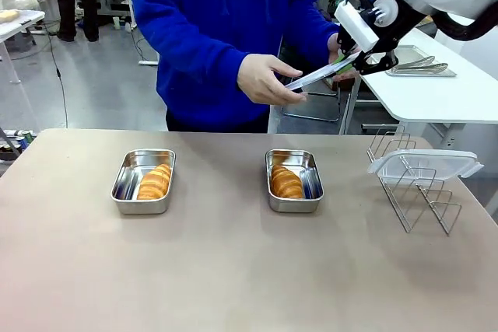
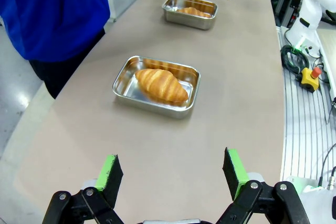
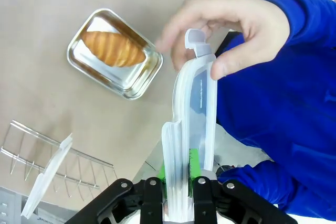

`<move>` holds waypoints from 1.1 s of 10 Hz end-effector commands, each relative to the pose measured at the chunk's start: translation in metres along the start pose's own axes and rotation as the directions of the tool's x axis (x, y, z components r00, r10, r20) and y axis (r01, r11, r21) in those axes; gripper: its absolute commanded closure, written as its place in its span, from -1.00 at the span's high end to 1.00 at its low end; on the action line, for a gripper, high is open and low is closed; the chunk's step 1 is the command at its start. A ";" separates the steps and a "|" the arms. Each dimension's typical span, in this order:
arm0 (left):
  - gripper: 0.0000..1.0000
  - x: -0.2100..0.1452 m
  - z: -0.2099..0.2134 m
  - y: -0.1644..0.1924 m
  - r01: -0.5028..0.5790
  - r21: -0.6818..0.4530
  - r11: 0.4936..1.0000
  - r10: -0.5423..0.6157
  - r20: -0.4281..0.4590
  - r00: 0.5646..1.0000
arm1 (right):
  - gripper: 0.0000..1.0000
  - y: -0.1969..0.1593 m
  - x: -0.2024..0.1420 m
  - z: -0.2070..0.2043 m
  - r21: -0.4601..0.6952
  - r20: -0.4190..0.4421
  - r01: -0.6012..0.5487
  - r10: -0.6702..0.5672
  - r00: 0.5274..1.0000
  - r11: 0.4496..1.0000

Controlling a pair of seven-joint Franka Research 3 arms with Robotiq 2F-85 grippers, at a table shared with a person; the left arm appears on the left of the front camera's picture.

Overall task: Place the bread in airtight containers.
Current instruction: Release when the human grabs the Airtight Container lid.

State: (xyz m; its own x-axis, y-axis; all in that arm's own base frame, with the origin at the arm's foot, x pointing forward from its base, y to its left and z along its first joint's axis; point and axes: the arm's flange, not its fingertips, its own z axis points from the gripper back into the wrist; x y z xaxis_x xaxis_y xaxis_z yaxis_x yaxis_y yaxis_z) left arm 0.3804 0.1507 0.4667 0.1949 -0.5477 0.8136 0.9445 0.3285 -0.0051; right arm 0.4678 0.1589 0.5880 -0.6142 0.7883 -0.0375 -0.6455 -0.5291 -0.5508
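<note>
Handover: right claw (image 3: 178,179) clamped on lid (image 3: 191,108); person's hand (image 3: 231,30) grips far end; opposing pull may flex or drop it; left claw (image 2: 172,174) apart.

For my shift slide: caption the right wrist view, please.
Right gripper shut on a clear lid while a person's hand pinches its far end.

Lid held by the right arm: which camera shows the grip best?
Right wrist view: the clear lid stands edge-on between the shut jaws of the right gripper, a person's hand pinching its far tab. Front view gives a thin sliver between hand and gripper.
</note>
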 end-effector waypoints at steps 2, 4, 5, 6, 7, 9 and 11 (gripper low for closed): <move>1.00 -0.001 0.001 -0.001 0.021 0.001 1.000 -0.021 0.005 1.000 | -0.85 0.000 -0.001 0.002 -0.006 0.001 -0.002 0.002 1.000 1.000; 1.00 -0.001 0.001 -0.001 0.021 0.001 1.000 -0.021 0.005 1.000 | -0.85 0.000 -0.001 0.002 -0.006 0.001 -0.002 0.002 1.000 1.000; 1.00 -0.001 0.001 -0.001 0.021 0.001 1.000 -0.021 0.005 1.000 | -0.85 0.000 -0.001 0.002 -0.006 0.001 -0.002 0.002 1.000 1.000; 1.00 -0.001 0.001 -0.001 0.021 0.001 1.000 -0.021 0.005 1.000 | -0.85 0.000 -0.001 0.002 -0.006 0.001 -0.002 0.002 1.000 1.000; 1.00 -0.001 0.001 -0.001 0.021 0.001 1.000 -0.021 0.005 1.000 | -0.85 0.000 -0.001 0.002 -0.006 0.001 -0.002 0.002 1.000 1.000; 1.00 -0.001 0.001 -0.001 0.021 0.001 1.000 -0.021 0.005 1.000 | -0.85 0.000 -0.001 0.002 -0.006 0.001 -0.002 0.002 1.000 1.000; 1.00 -0.001 0.001 -0.001 0.021 0.001 1.000 -0.021 0.005 1.000 | -0.85 0.000 -0.001 0.002 -0.006 0.001 -0.002 0.002 1.000 1.000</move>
State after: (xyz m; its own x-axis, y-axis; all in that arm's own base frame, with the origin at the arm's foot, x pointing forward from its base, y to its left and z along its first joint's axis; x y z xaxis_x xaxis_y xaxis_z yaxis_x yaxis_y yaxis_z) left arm 0.3804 0.1507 0.4667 0.1949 -0.5477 0.8136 0.9445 0.3285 -0.0050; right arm 0.4673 0.1596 0.5889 -0.6143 0.7880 -0.0402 -0.6438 -0.5301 -0.5518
